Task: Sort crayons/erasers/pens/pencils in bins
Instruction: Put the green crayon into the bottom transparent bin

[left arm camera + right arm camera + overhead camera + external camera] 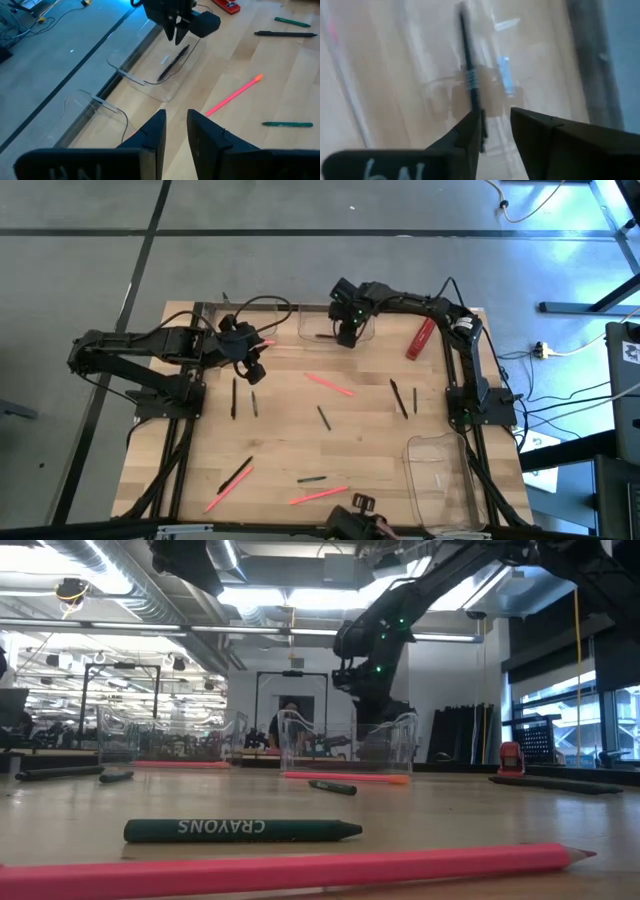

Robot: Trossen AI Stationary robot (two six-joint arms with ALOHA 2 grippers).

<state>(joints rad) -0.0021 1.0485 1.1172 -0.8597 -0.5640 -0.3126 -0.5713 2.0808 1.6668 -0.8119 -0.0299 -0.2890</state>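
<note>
On the wooden table (330, 450), my right gripper (347, 330) hangs over the bin (365, 332) at upper centre, fingers parted and empty. The pen (173, 63) lies directly below inside it, long axis across the bin.

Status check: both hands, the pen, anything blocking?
Right hand open above the middle bin, pen lying inside it. Left hand waits near the left bin. Nothing blocking.
</note>
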